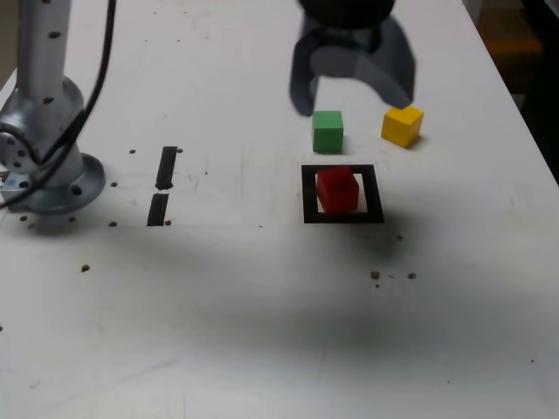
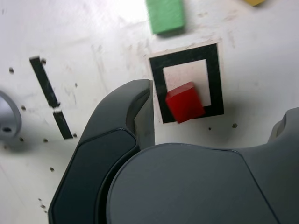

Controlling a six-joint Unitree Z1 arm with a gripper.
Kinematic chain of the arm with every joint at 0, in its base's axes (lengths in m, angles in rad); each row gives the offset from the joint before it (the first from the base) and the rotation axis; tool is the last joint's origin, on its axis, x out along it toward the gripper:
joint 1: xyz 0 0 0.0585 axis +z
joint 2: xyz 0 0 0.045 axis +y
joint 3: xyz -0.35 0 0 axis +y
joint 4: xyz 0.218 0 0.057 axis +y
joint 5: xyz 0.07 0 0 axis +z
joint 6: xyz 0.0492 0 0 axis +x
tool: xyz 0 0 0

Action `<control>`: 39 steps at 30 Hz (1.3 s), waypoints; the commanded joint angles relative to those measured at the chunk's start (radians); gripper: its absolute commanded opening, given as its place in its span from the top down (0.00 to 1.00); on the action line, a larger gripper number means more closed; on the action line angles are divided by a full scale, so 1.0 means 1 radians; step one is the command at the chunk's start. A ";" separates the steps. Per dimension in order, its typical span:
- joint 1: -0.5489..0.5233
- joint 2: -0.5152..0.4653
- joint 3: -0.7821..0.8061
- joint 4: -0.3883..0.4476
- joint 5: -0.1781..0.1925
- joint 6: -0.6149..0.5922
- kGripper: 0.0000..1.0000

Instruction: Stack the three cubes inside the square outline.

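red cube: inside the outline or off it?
Mostly inside. The red cube sits on the white centre of the square outline but, in the wrist view, one corner overlaps the black border. Gripper open above, empty.

Arm raised, fingers (image 1: pixel 354 90) spread (nothing held)

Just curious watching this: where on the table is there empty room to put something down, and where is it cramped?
Bare table fills the near side below the square outline, and lies between the two black strips and the outline. It is crowded behind the outline: green cube, yellow cube and the open gripper above. The red cube sits in the outline.
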State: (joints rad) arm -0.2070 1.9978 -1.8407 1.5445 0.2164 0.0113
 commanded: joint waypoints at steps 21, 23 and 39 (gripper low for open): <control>0.276 0.306 -0.169 -0.092 0.055 0.648 0.03; 0.276 0.309 -0.158 -0.119 0.051 0.650 0.03; 0.289 0.327 -0.152 -0.213 0.039 0.623 0.45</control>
State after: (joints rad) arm 0.0817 2.3265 -1.9830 1.3361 0.2573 0.6348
